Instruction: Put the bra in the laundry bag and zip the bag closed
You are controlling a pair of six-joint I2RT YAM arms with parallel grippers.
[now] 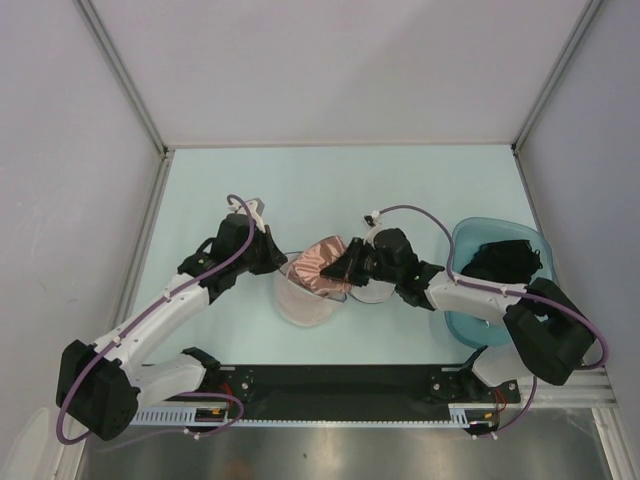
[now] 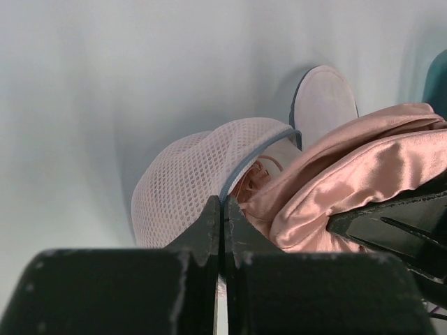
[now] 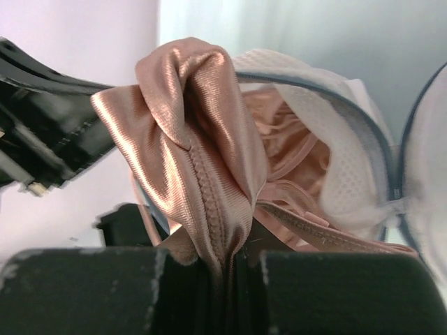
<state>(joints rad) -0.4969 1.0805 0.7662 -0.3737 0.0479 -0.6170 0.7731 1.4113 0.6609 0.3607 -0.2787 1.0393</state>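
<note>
While left jaws pinch one laundry bag (image 1: 303, 301), right jaws pinch one bra (image 1: 323, 262).

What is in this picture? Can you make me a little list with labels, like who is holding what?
bra: pink and shiny, partly in the open bag, partly sticking out
laundry bag: white mesh, open, not zipped
left gripper: shut, pinching the bag's rim
right gripper: shut on the bra's fabric
basin: teal, at the right, black garment inside
</note>
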